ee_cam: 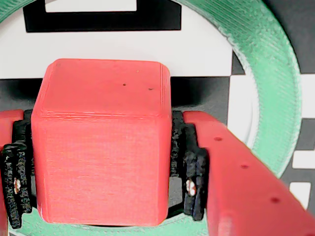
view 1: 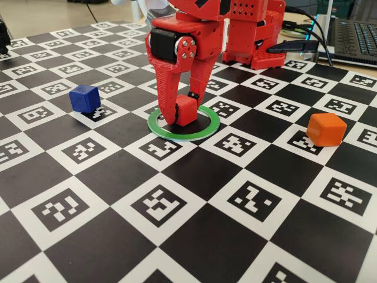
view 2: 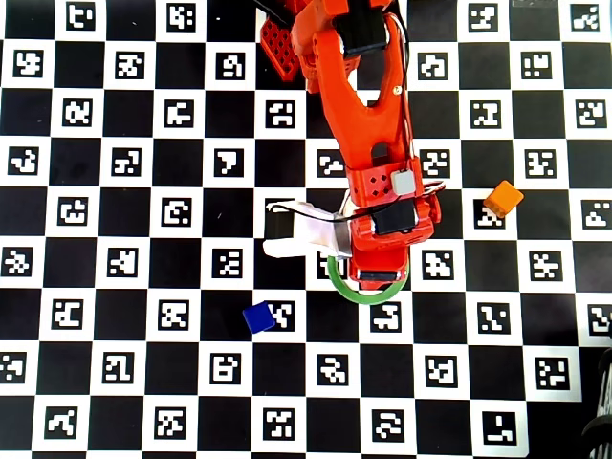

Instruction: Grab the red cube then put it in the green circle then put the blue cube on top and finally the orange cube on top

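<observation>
Red on red at the centre of my screens: the gripper [view 1: 181, 116] has its two fingers pinched on the red cube [view 1: 185, 110], and in the fixed view I see the cube inside the green circle [view 1: 207, 128], tilted a touch, its lower corner at or just above the board — I cannot tell whether it touches. From the wrist view, the red cube [ee_cam: 101, 142] fills the middle of the frame, a black ribbed pad pressing each of its side faces, and the green circle [ee_cam: 275, 88] shows at the upper left, down the right side and in a strip below the cube, the rest cut off by the frame or hidden under the cube and fingers. A cube has no long axis to report; its faces sit roughly square to the fingers. Overhead, I lose the red cube altogether, the arm covers it, and only the lower arc of the green circle [view 2: 359, 295] peeks out at 6 o'clock of the wrist. On the checkered marker board [view 2: 143, 287], the blue cube [view 2: 258, 316] lies at about 8 o'clock from the ring, well apart, one corner turned toward the bottom of the frame. At roughly 2 o'clock from the ring sits the orange cube [view 2: 503, 199], also well apart and turned diamond-wise.
</observation>
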You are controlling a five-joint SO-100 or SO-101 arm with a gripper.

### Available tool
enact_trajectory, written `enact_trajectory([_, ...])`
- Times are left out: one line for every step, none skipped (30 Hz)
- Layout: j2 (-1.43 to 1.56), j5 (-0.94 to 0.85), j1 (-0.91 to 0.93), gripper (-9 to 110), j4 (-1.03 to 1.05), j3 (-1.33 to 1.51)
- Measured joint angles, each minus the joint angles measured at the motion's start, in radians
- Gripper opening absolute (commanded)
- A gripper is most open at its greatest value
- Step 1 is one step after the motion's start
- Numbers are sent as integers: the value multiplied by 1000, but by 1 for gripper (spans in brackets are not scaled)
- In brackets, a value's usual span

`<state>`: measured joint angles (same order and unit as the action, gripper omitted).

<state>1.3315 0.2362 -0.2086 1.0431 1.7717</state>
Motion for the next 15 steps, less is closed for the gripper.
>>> enact_trajectory([0,0,0,11,0,0])
enact_trajectory([0,0,0,12,0,0])
enact_trajectory([0,0,0,13,0,0])
enact_trajectory([0,0,0,14,0,0])
enact_trajectory([0,0,0,15,0,0])
enact_trajectory([0,0,0,17,0,0])
enact_trajectory([0,0,0,18,0,0])
enact_trajectory([0,0,0,20,0,0])
enact_trajectory([0,0,0,21,0,0])
enact_trajectory([0,0,0,22,0,0])
enact_trajectory([0,0,0,24,0,0])
enact_trajectory([0,0,0,25,0,0])
enact_trajectory([0,0,0,26,0,0])
enact_trajectory([0,0,0,27,0,0])
enact_trajectory([0,0,0,27,6,0])
